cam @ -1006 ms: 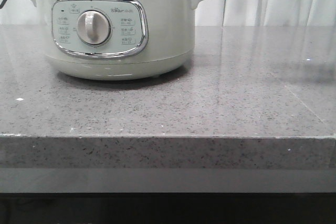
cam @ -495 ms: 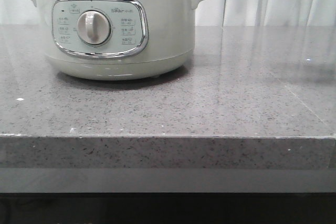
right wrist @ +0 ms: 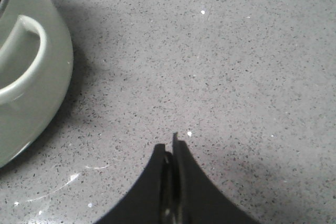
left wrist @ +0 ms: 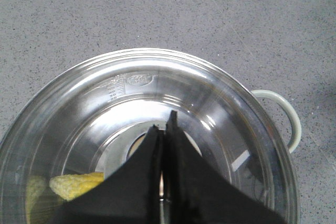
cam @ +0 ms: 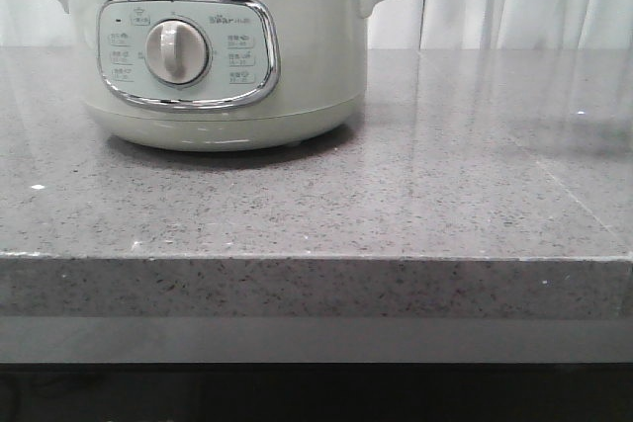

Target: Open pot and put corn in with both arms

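The large pale green-grey round cooker pot (cam: 218, 51) fills the grey speckled stone counter's (cam: 445, 185) left rear. A glass lid covers its steel mouth (left wrist: 152, 108), a yellow corn cob (left wrist: 79, 184) lying inside. Counter lies bare before and rightward.

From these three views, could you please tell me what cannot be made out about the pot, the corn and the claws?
- Pot top: cut off by the front view's upper edge, so lid and contents are unseen there.
- Corn: left wrist view only, partly hidden by the left claw and blurred through the glassy surface.
- Right claw: only its closed tips show, above the countertop.
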Controlling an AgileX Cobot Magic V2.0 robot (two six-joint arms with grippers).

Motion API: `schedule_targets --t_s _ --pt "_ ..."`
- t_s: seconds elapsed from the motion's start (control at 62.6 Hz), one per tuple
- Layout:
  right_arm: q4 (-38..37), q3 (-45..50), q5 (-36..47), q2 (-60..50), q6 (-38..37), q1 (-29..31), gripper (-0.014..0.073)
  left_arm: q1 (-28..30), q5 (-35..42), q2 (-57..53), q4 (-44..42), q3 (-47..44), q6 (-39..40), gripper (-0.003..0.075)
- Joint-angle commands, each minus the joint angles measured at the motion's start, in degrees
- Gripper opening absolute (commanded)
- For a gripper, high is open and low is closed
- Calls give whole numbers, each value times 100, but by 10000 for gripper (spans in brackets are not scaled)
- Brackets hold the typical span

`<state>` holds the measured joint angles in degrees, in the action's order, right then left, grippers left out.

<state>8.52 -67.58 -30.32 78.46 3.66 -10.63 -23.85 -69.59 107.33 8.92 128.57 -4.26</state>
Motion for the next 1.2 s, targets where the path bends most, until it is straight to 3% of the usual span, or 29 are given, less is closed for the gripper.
schedule_targets --t_s 0.0,0.255,0.431,0.623,0.83,1.182 --pt "-25 -151 352 -221 40 22 -121 -19 360 -346 49 178 20 -20" --pt "-25 -151 398 -221 21 70 -121 196 337 -409 -346 178 41 -20" --pt "-19 183 614 -368 -82 375 -121 827 144 -649 -346 116 41 -20" --pt "-14 998 1400 -891 -82 492 -121 1557 539 -1121 -334 -423 41 -20" --pt "43 1514 1877 -1524 -82 492 -121 2083 1396 -2054 -334 -1971 -9 -20" --pt "43 2118 2137 -2599 -82 443 -121 2138 4412 -4318 -334 -5850 -9 -20"
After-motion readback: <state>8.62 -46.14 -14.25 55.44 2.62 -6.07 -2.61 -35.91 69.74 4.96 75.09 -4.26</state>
